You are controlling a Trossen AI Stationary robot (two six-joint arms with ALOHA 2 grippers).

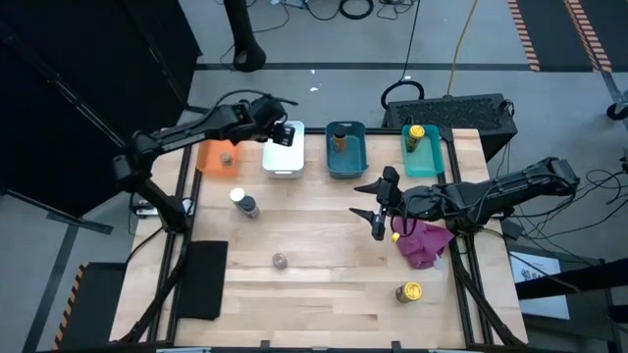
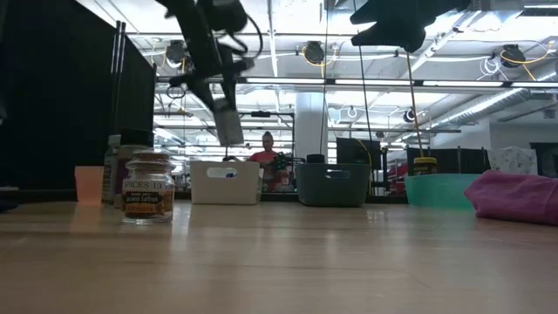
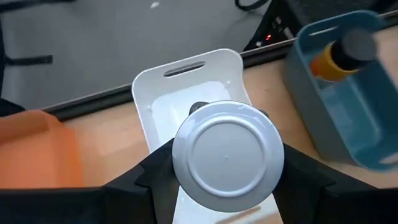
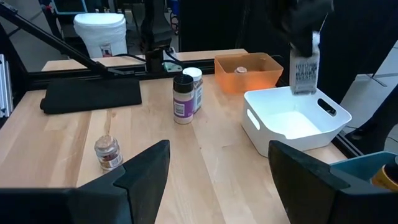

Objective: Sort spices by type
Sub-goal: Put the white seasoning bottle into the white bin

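The white-lidded spice jar (image 3: 227, 155) hangs upright, its long axis vertical, directly above the white bin (image 3: 186, 74) at the table's far edge, between the orange bin (image 1: 218, 157) and the blue bin (image 1: 346, 149). The left gripper (image 3: 227, 177) clasps it. The right gripper (image 1: 380, 208), mid-table, is spread and empty.

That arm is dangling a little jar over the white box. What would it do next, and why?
Probably lower it a little and let go. The left gripper holds a white-lidded jar directly above the white bin, which looks empty and is open beneath it, so a short drop should land the jar inside.
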